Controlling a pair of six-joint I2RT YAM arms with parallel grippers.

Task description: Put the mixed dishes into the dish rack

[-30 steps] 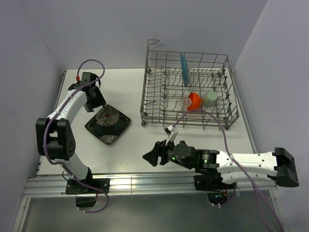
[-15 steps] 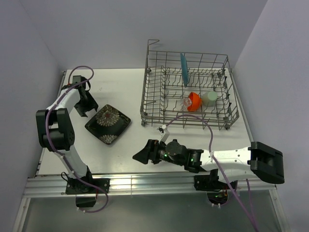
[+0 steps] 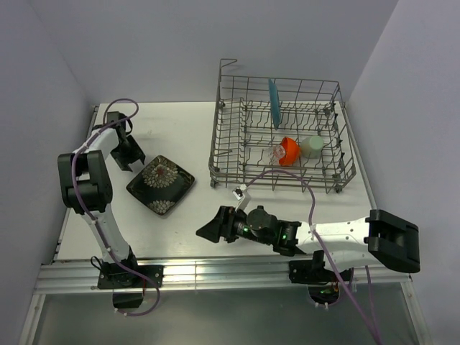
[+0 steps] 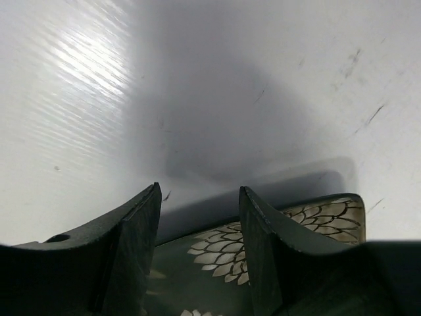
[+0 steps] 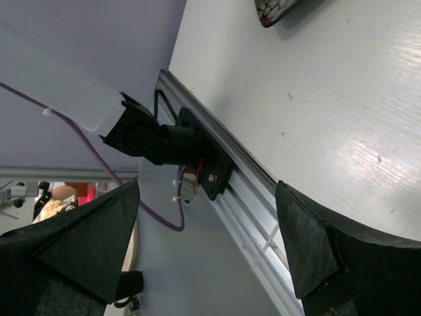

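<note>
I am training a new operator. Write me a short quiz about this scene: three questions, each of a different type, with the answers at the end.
1. How many dishes are in the rack?
2. True or false: the black plate lies on the table.
3. How does the teal plate sit in the rack? A: on edge. B: flat. C: upside down.
Key: 1: four. 2: true. 3: A.

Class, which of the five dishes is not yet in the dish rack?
The black square plate with white flowers: it lies on the table left of the dish rack, while the teal plate, orange bowl, green cup and glass sit inside it.
</note>
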